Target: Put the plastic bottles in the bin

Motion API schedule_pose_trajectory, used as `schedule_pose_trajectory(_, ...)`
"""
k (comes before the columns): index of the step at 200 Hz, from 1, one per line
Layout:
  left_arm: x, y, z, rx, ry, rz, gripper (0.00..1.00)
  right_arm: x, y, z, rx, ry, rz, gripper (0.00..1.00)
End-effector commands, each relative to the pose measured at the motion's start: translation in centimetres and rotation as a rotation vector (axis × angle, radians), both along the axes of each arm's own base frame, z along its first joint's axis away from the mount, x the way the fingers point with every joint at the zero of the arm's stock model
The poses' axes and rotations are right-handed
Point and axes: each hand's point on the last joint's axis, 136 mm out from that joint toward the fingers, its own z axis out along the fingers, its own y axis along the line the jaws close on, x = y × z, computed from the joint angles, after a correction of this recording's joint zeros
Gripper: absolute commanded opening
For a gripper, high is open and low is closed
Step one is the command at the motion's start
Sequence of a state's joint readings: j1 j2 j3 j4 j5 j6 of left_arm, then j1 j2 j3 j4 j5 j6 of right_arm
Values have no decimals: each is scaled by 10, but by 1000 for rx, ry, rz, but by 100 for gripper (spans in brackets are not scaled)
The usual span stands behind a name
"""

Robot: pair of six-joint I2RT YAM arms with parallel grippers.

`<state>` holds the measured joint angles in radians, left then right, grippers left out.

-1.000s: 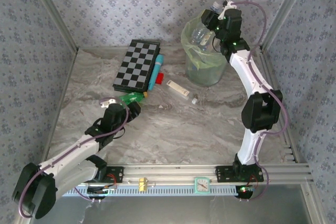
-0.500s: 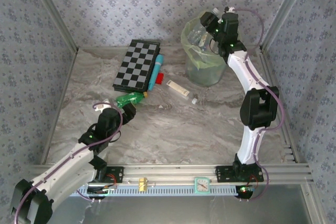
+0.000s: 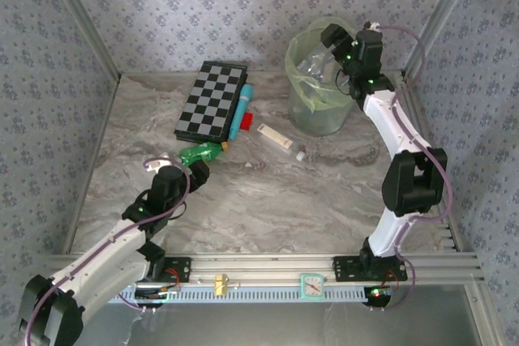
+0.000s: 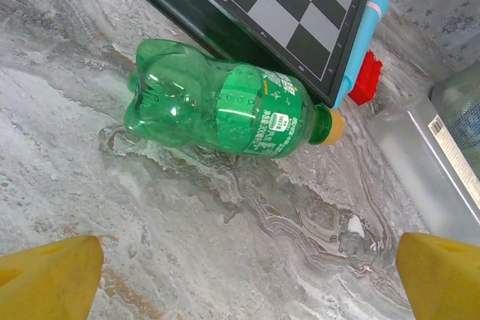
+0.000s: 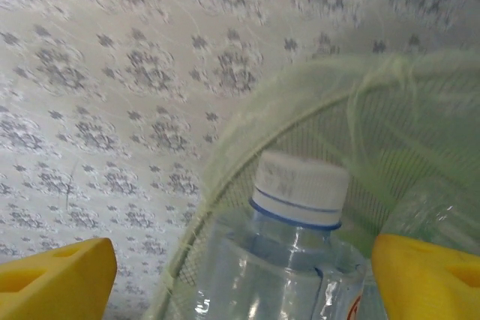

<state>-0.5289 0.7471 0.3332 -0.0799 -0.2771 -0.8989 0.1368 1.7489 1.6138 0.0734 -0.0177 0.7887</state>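
Left wrist view: green soda bottle (image 4: 225, 114) lies on its side on the marble table (image 4: 187, 222), just beside the near corner of the checkerboard (image 4: 300, 5). Can't tell if it touches the board. Its orange cap sits at the board's corner. Left gripper (image 4: 247, 275) hovers near the bottle on the side away from the checkerboard, jaws spread wide, nothing between them.

Right wrist view: right gripper (image 5: 244, 275) is over the bin (image 5: 390, 110), jaws apart. A clear bottle (image 5: 300, 192) with a white cap and blue ring sits between the yellow fingers, inside the bag-lined rim. It looks loose, not pinched.

Top view: the bin stands right of the checkerboard, with more clear bottles inside it.

Handling, my call: the green bottle looks empty, so it should be light, with thin walls that dent if squeezed hard. It is smooth and round, so it may roll or slip toward the checkerboard. Best hold is across the labelled middle, jaws crosswise to its length, with a moderate squeeze. Avoid the tapered cap end.
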Motion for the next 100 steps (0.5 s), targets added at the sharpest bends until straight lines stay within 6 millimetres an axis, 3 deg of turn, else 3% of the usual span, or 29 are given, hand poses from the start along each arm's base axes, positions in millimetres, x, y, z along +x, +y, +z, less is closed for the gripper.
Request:
schedule_pose_trajectory(1,3,1,6,7,-11,-5,100,-16,-26,28,-91,-46,-80,92)
schedule_pose_trajectory(43,4,1,6,8,-7,-2,100,-12,-28,40,-153,-51,-65,92)
schedule_pose_trajectory(65,5,0,6,8,-5,-6,100,1,-9,39,-200,-35,50,89)
schedule_pose_trajectory(100,5,1,7,11,-2,-4,100,13,26,18,-224,27,184,85)
